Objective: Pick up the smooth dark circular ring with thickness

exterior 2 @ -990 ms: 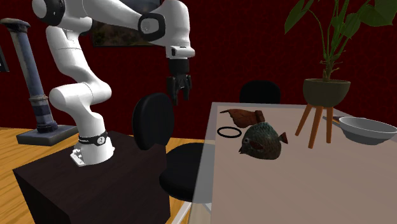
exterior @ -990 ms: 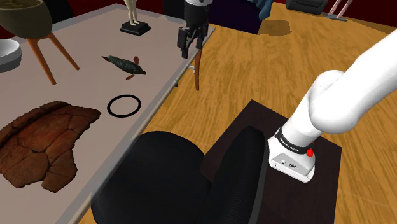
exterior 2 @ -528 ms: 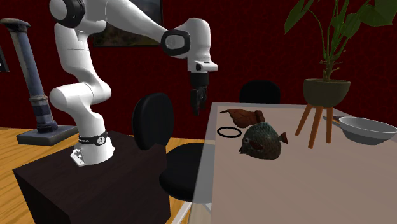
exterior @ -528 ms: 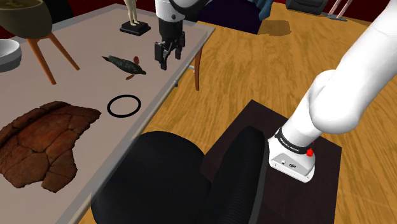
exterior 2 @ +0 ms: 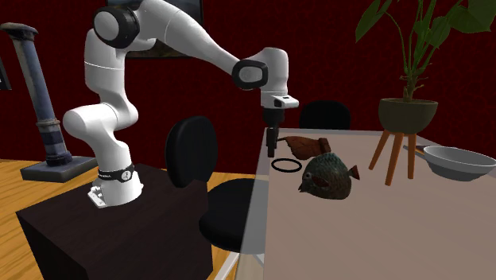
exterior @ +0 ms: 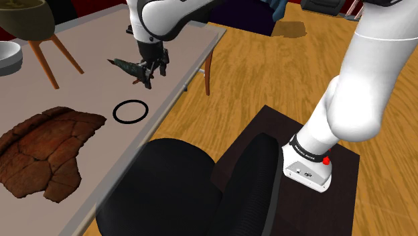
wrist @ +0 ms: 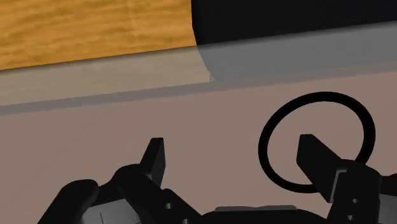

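While the claw hung spread above the desk, one finger over the ring lying flat near its edge, I judged it best to straddle the band squarely before descending.

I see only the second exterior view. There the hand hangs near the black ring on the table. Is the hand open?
Observer: Yes. In the wrist view the hand has its fingers well apart, with nothing held between them.
Operator: Is the ring centred between the fingers?
Observer: No. The black ring lies flat to one side, showing behind one finger; the gap between the fingers shows table and the ring's left side.
Operator: Which way is the offset?
Observer: In the shoulder view the ring lies toward that view's lower left of the hand, which partly covers a dark fish figure.
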Controlling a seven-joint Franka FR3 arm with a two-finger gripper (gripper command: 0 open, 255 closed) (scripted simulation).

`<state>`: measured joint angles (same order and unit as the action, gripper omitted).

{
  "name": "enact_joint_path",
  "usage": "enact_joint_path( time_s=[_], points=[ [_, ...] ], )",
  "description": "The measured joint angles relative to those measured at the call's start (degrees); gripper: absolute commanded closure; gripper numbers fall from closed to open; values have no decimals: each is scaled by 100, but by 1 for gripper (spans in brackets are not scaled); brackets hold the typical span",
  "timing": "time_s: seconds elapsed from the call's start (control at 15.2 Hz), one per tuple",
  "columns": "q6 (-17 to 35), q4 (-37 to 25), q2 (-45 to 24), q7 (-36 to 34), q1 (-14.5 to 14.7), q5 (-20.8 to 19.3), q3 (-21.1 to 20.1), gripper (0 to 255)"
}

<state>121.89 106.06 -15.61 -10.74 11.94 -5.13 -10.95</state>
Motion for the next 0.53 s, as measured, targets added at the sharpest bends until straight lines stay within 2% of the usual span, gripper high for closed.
enact_joint_path(
  time_s=[0.33,0.53],
  points=[
    [-68,-1066,-1055,-90,291,-258,-57,0],
    [22,-1295,-1394,-122,392,-343,-60,0]
  ],
)
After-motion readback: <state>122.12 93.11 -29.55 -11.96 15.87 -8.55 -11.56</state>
